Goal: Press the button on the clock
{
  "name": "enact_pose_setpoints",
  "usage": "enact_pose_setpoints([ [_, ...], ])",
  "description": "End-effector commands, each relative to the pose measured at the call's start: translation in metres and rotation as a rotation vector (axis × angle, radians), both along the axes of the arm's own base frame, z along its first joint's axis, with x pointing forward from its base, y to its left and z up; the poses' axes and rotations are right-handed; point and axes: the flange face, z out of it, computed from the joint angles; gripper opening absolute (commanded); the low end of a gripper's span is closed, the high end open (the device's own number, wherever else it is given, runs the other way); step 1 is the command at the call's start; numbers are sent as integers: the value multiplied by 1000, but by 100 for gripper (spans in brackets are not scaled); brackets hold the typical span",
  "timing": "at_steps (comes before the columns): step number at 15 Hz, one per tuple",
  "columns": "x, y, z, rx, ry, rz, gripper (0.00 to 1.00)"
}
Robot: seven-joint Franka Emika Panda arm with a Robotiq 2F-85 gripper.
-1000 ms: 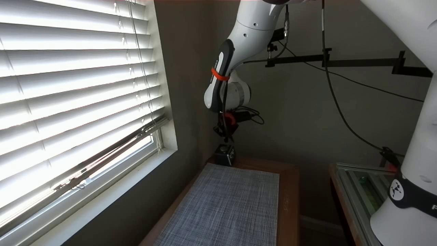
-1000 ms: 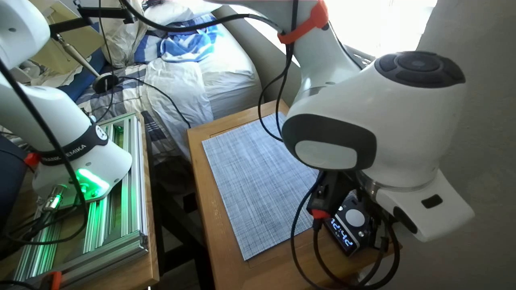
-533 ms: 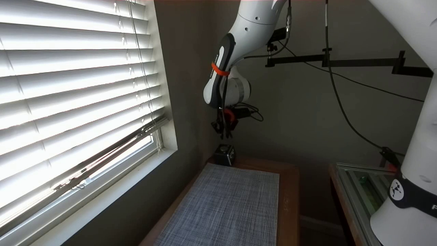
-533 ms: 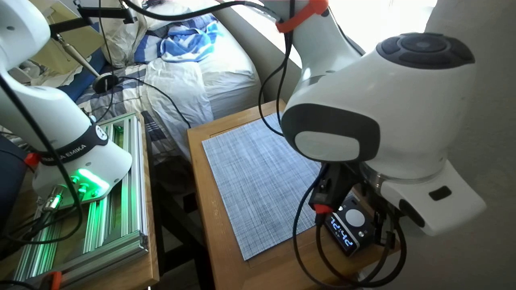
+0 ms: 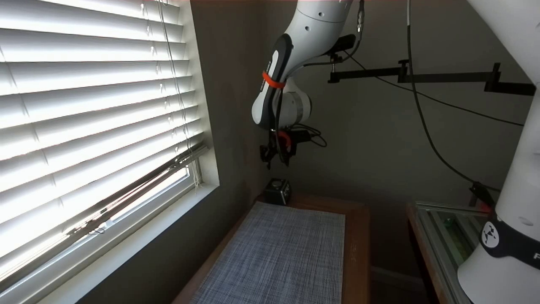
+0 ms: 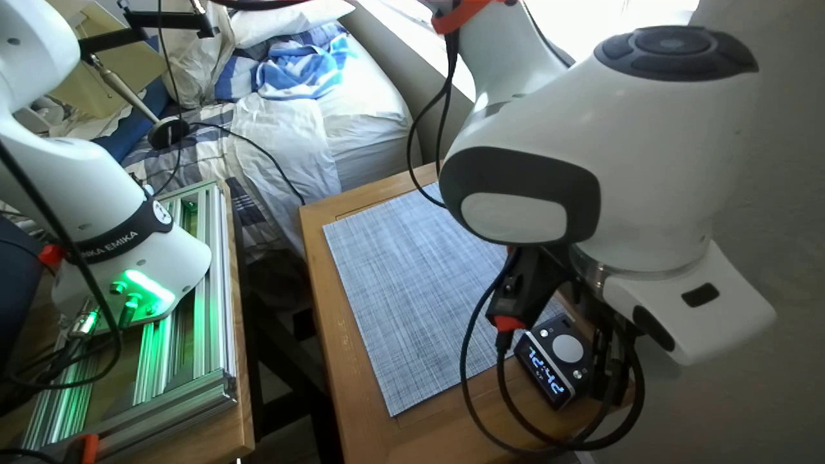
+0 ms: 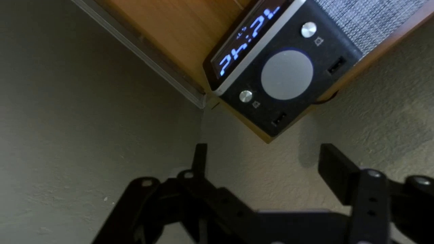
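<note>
The clock (image 7: 252,73) is a small black box at the corner of the table, its lit blue-white digits showing in the wrist view. On its top face are a large pale disc (image 7: 287,75) and two small silver buttons, one near the window-side corner (image 7: 309,29) and one nearer the digits' end (image 7: 245,96). Both exterior views show the clock too (image 5: 277,192) (image 6: 561,364). My gripper (image 7: 264,159) is open, its fingers wide apart with only wall seen between them. It hangs above the clock, apart from it (image 5: 277,164).
A grey woven mat (image 5: 291,249) covers much of the wooden table (image 6: 361,386). Walls meet in the corner close behind the clock. The window blinds (image 5: 93,84) are at one side. Loose black cables (image 6: 467,380) dangle from the wrist beside the clock.
My gripper has risen away from the clock's top, and its fingers have spread from together to wide apart. The clock has stayed where it was.
</note>
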Motion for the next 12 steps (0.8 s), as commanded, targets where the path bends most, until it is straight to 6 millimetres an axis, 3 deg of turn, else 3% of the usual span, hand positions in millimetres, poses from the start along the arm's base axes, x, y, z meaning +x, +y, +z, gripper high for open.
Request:
enact_pose_setpoints([
  [1, -18, 13, 32, -1, -9, -9, 100],
  [12, -45, 43, 120, -57, -66, 13, 100],
])
